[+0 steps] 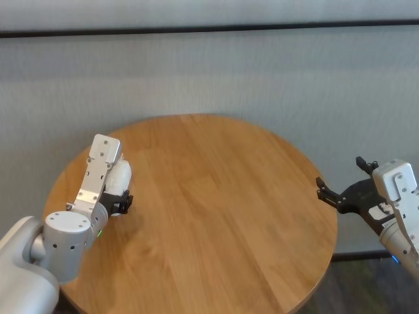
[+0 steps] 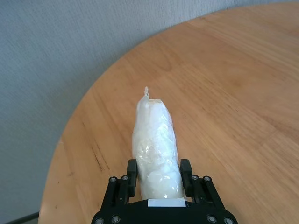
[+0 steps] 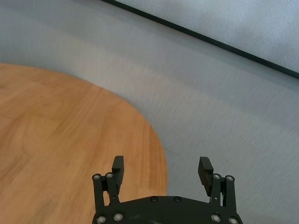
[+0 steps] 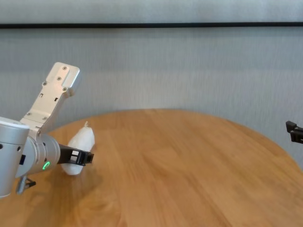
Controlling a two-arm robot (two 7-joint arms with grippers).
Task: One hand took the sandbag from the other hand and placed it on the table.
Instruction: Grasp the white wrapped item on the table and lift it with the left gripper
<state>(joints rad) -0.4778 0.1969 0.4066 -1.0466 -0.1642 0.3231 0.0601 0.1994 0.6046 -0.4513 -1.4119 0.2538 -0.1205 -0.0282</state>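
The left gripper (image 2: 159,179) has its jaws closing around the sandbag (image 2: 155,147) (twisted tip pointing away) low over the tabletop's (image 1: 216,216) left side. The right gripper (image 3: 161,169) hangs off the right edge, jaws spread wide.

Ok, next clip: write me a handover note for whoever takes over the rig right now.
Left gripper: closing around the sandbag, over the table's left part; whether the bag's base touches the wood is unclear.
Right gripper: open, empty, at the table's right edge, far from the bag.
Done: the left has its jaws around the bag.
Left: finish the grip, bring the grippers together, pass the bag to the right, and set it on the table.
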